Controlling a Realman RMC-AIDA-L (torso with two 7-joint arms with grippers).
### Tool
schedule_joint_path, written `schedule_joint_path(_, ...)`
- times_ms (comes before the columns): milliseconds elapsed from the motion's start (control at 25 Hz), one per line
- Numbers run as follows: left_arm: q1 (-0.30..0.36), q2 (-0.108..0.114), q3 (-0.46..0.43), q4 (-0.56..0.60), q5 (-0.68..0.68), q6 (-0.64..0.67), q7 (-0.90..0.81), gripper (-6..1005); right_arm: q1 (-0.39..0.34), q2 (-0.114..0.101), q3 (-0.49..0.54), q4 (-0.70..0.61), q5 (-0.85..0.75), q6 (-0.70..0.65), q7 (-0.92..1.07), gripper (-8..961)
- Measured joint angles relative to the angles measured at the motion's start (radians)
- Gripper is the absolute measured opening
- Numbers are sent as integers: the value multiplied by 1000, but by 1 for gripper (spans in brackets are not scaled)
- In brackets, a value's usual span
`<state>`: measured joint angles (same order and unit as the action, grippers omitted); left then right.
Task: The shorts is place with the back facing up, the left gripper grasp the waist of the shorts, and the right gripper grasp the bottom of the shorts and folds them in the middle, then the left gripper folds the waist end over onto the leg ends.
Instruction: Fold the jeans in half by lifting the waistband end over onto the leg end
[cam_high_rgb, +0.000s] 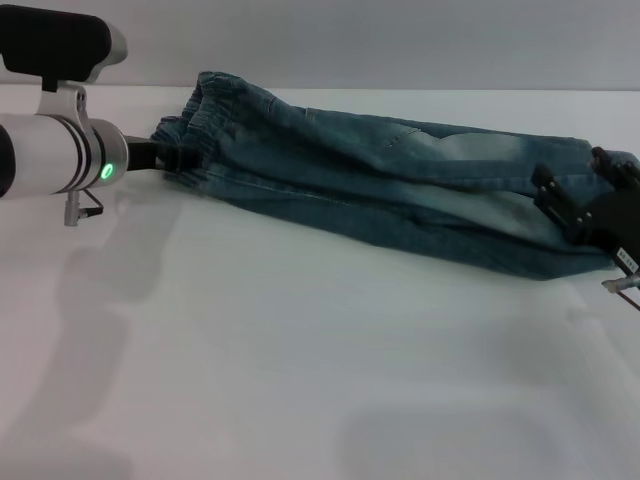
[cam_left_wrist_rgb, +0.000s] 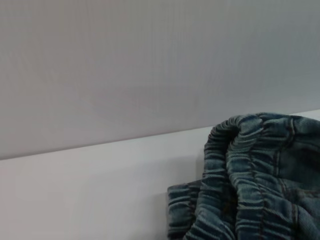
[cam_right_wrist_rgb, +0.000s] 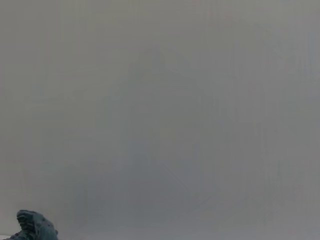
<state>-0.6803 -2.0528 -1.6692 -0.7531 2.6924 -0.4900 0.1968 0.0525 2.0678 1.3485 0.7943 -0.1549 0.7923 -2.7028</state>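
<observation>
The shorts (cam_high_rgb: 400, 190) lie on the white counter (cam_high_rgb: 300, 360), already folded lengthwise into a long, narrow strip. The long axis runs across the head view from the robot's left to its right, slanting a little nearer to the robot on the right. The waist of the shorts (cam_high_rgb: 205, 120) points to the robot's left and sits farther back; the leg ends (cam_high_rgb: 575, 225) point to the robot's right. A paler, worn patch shows on the denim toward the leg end.

The left tool (cam_high_rgb: 165, 155) reaches in from the left, on a thick white arm with a green light, and meets the gathered waistband at its nearer corner. Its black tip is buried in the ruffles, but it is opening, not pinching the waist, with the band bunched up around it. In the left wrist view the waistband (cam_left_wrist_rgb: 250, 175) rises in a crumpled hump of elastic folds above the counter surface, against a plain grey wall (cam_left_wrist_rgb: 125, 65).

The right tool (cam_high_rgb: 590, 215) is at the far right edge of the head view, a black boxy shape held above the hems at the bottom of the shorts. Its fingers are spread, not pressed together. The right wrist view shows only the grey wall and a small knot of denim (cam_right_wrist_rgb: 35, 226) at one corner
</observation>
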Motion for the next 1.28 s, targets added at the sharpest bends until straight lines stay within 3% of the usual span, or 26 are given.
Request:
schedule_joint_path(160, -21, -1, -2, 35, -1, 1, 0, 821, 2, 0, 0, 0, -1, -1, 0, 704)
schedule_joint_path(440, -61, -2, -9, 94, -3, 8, 3, 820, 3, -1, 0, 0, -14, -2, 13, 705)
schedule_joint_path(1280, -79, -7, -1, 102, -4, 14, 4, 817, 22, -9, 0, -3, -14, -12, 21, 705)
